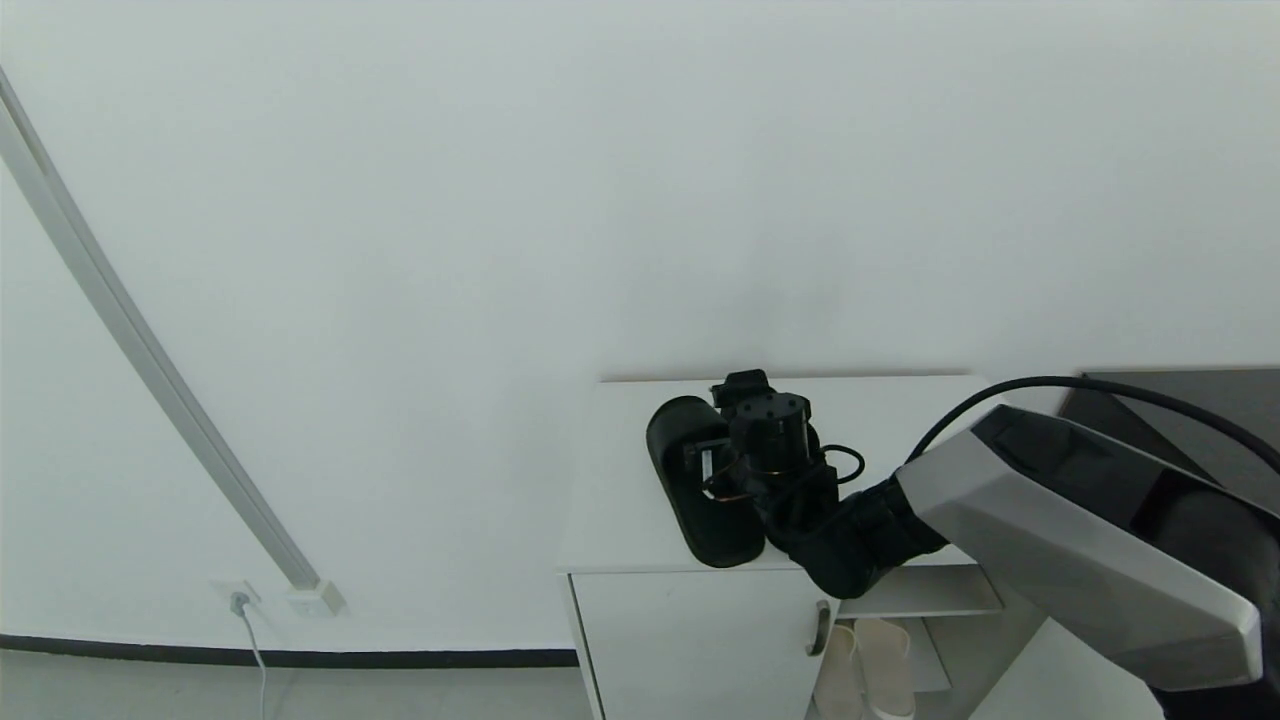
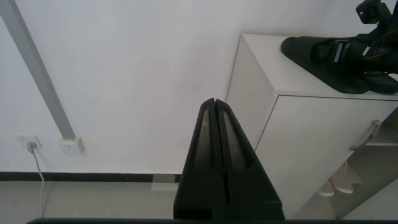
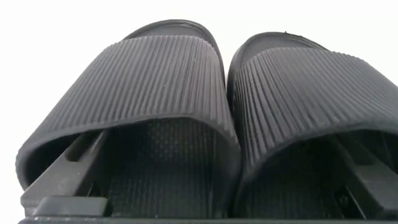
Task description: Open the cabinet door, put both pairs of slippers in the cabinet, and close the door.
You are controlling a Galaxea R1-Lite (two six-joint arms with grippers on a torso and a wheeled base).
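well, starting at the robot's left, the left gripper (image 2: 214, 106) hangs out beside the cabinet (image 1: 640, 520) with its fingers pressed shut on nothing, near the bare wall and well apart from the work

next comes the white cabinet itself: the panel with the handle (image 1: 821, 628) faces front, and the compartment past it stands open

on the cabinet top lie the black slippers (image 1: 690, 480), side by side and touching, toes toward the wall

the right gripper (image 1: 740, 440) is at their heel end, and the right wrist view has one of its fingers (image 3: 65, 177) pushed in under each ribbed strap, spread wide toward the outer sides, so they look open and not yet clamped

lower down, the white slippers (image 1: 865, 665) already sit on a shelf in the open compartment, so by my reckoning the black pair is what remains before the door is closed

the black pair looks like light, soft foam or rubber: it should give under pressure and not break, and the ribbed straps and dimpled footbeds ought to offer grip. the sensible hold is the two inner walls where the slippers meet, pinched together so both lift as one; a loose pinch could let one slide free or droop
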